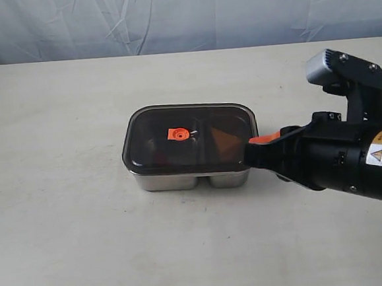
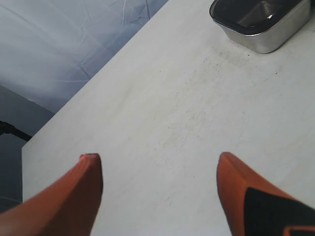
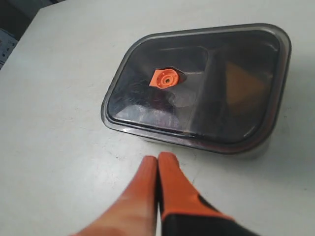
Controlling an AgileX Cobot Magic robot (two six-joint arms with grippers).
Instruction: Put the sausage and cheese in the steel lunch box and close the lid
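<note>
Your right tool (image 3: 157,158) is clenched on nothing, its fingertips pressed together just beside the steel lunch box (image 1: 190,180). In the wrist view it does not seem to touch the box. Your left tool (image 2: 158,160) is released, jaws wide, over the table (image 1: 65,226) and well apart from the box.

The lid (image 1: 203,123) lies on the box and covers both compartments. Through it the cheese (image 1: 224,142) shows in one compartment. A dim reddish shape in the other is, I judge, the sausage (image 1: 160,149).

What you cannot tell from here is whether the seal is seated all round (the dark lid hides its rim). If you press down at one edge only, the far edge may lift and the lid may sit crooked. Nothing braces the box, so a sideways nudge from the closed tips would likely slide it across the smooth table. A hard push off-centre could also tip it and jostle the food inside.
</note>
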